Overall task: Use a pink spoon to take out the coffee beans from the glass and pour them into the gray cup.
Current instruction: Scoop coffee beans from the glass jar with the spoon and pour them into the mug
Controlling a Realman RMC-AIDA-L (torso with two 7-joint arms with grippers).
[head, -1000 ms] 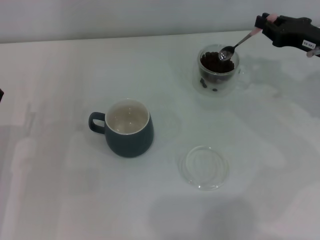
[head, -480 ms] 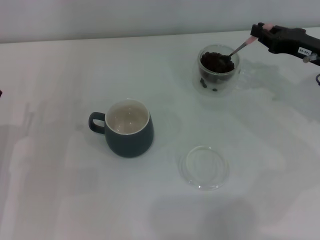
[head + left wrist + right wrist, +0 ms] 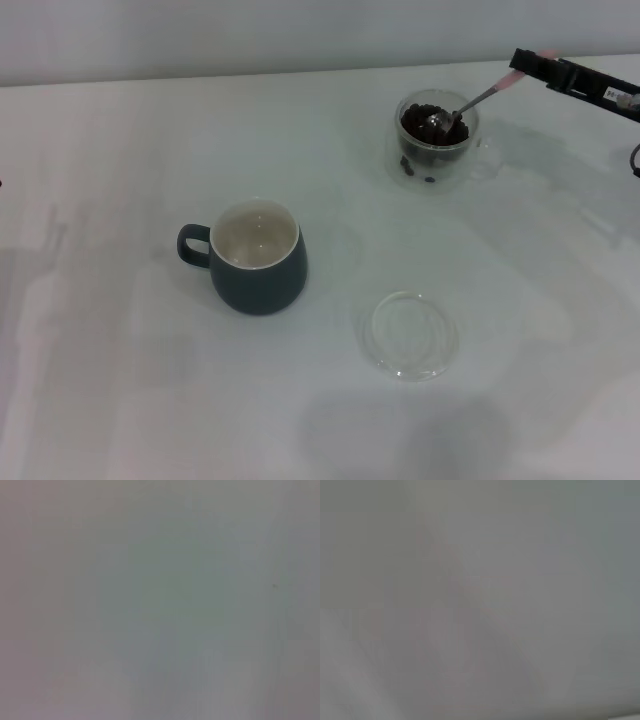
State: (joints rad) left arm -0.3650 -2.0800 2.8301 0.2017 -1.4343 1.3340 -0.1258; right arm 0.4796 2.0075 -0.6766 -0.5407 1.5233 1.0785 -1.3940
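Observation:
In the head view the glass (image 3: 436, 141) stands at the far right of the table, holding a heap of dark coffee beans (image 3: 422, 128). My right gripper (image 3: 528, 65) reaches in from the right edge, shut on the pink handle of the pink spoon (image 3: 480, 99). The spoon slants down into the glass and its metal bowl rests in the beans. The gray cup (image 3: 257, 257) stands left of the middle, its cream inside showing no beans, handle pointing left. My left gripper is out of view. Both wrist views show only blank blur.
A flat clear round glass dish (image 3: 408, 334) lies on the white table (image 3: 120, 150) in front of the glass, to the right of the gray cup.
My right gripper has turned and shifted slightly right, and the spoon's bowl has gone from above the beans down into them.

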